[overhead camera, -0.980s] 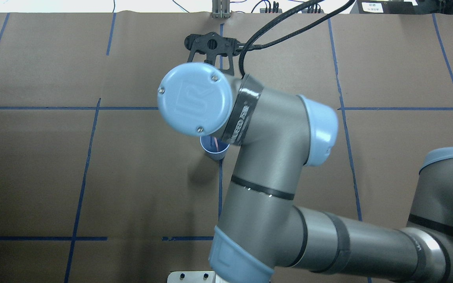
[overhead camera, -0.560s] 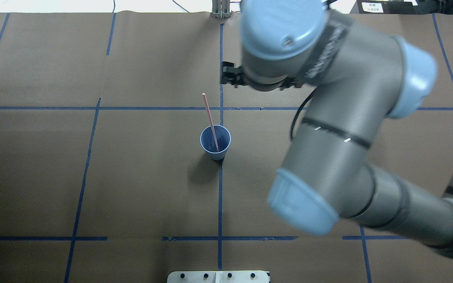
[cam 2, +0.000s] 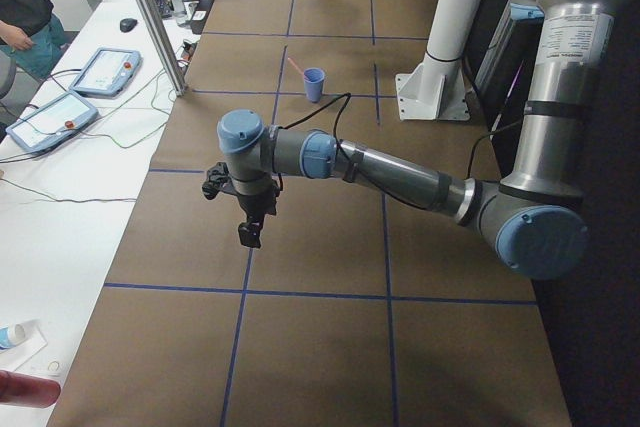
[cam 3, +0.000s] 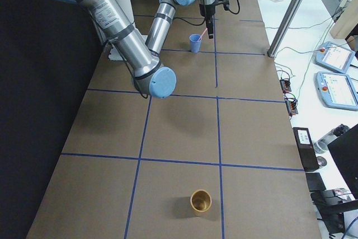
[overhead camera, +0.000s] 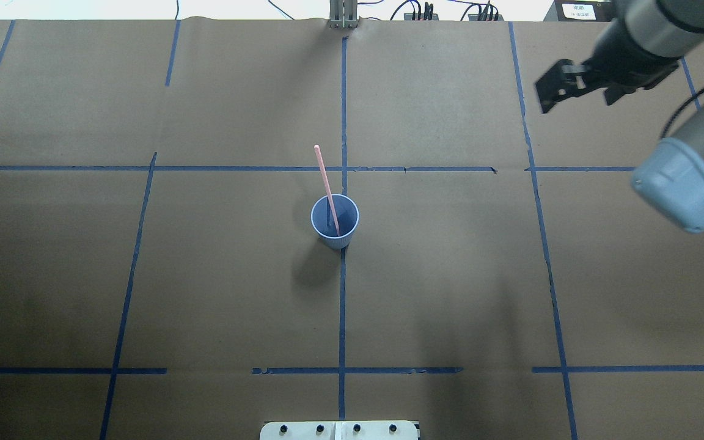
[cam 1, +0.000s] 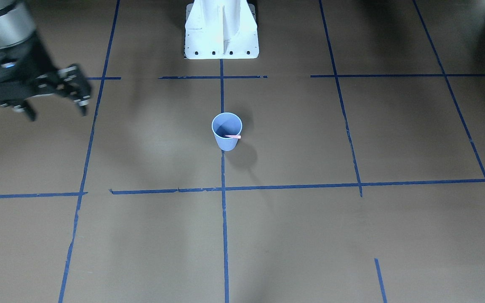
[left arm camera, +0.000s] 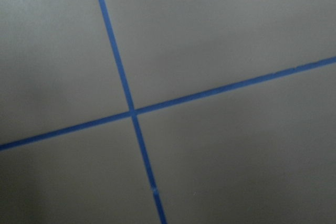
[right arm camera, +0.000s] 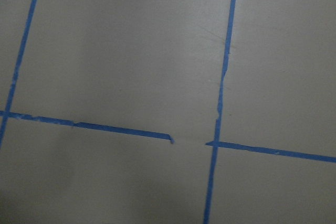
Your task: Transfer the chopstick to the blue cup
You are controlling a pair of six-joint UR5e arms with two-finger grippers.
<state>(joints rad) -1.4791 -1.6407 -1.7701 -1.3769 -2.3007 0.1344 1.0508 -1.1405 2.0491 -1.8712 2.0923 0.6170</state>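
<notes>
The blue cup (overhead camera: pixel 335 221) stands upright at the table's middle on the centre tape line, and shows in the front view (cam 1: pixel 227 131) too. One pale-pink chopstick (overhead camera: pixel 326 183) stands in it, leaning over the far rim; only a pink sliver (cam 1: pixel 233 136) shows from the front. My right gripper (overhead camera: pixel 575 101) is open and empty, up at the far right, well away from the cup; the front view (cam 1: pixel 57 113) shows its jaws apart. My left gripper (cam 2: pixel 247 222) shows only in the exterior left view, over the table's left part; I cannot tell whether it is open or shut.
A brown cup (cam 3: pixel 200 201) stands near the table's right end. The white robot base (cam 1: pixel 221 29) sits at the near edge. Blue tape lines (overhead camera: pixel 343 305) grid the brown table cover. An operators' table with teach pendants (cam 2: pixel 100 72) and a metal post (cam 2: pixel 150 17) runs along the far side.
My right arm has swung from above the cup to the far right, and its gripper has left the cup. The cup and the chopstick in it have stayed put.
</notes>
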